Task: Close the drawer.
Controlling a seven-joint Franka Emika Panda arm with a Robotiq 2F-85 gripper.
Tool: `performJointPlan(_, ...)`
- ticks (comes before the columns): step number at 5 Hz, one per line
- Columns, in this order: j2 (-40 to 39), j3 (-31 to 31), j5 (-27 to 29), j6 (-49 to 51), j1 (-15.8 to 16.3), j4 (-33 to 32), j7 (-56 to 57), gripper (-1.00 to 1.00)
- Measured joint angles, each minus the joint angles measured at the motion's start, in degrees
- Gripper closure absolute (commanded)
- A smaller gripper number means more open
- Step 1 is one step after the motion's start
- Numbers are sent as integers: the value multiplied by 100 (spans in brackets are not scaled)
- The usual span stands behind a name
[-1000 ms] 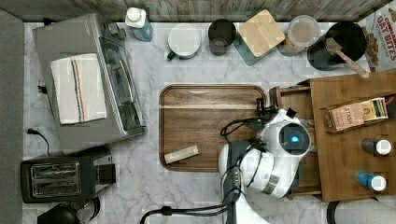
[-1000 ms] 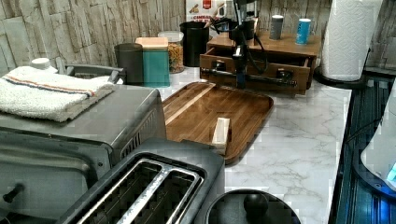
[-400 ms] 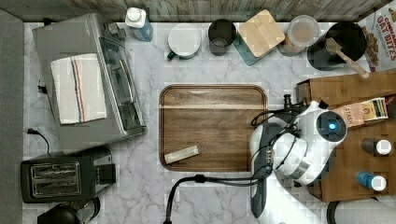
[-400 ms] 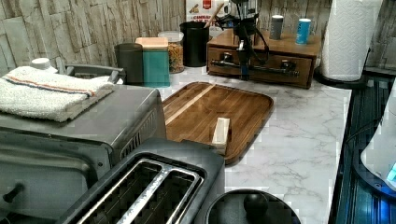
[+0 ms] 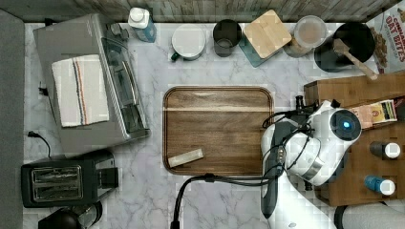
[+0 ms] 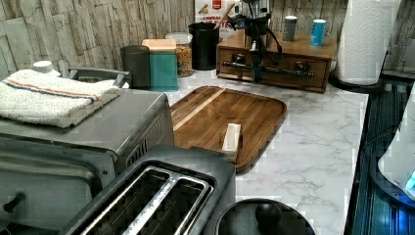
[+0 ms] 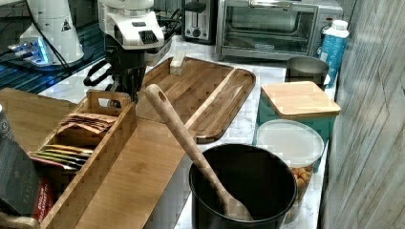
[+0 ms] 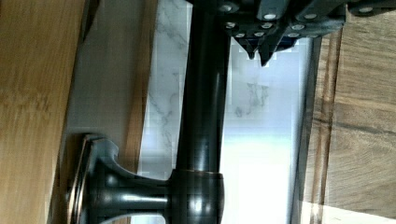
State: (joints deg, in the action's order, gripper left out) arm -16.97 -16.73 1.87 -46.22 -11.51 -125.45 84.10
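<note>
The drawer (image 6: 271,68) has slid in since a second ago — front now flush, seemingly closed; end effector (image 6: 256,61) at its handle (image 8: 201,112), grip state unclear.

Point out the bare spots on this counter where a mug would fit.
Most open: the wooden tray, bare except a small block, and the marble between the tray and the paper towel roll. A narrower strip lies between the toaster oven and the tray. The back wall row of canisters is crowded.

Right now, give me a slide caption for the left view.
Gripper at the dark handle of the drawer, which sits pushed into its wooden cabinet.
</note>
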Motion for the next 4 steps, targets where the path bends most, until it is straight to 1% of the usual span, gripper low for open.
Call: performJointPlan(4,6,-8,-27,-11,11,0,0,100)
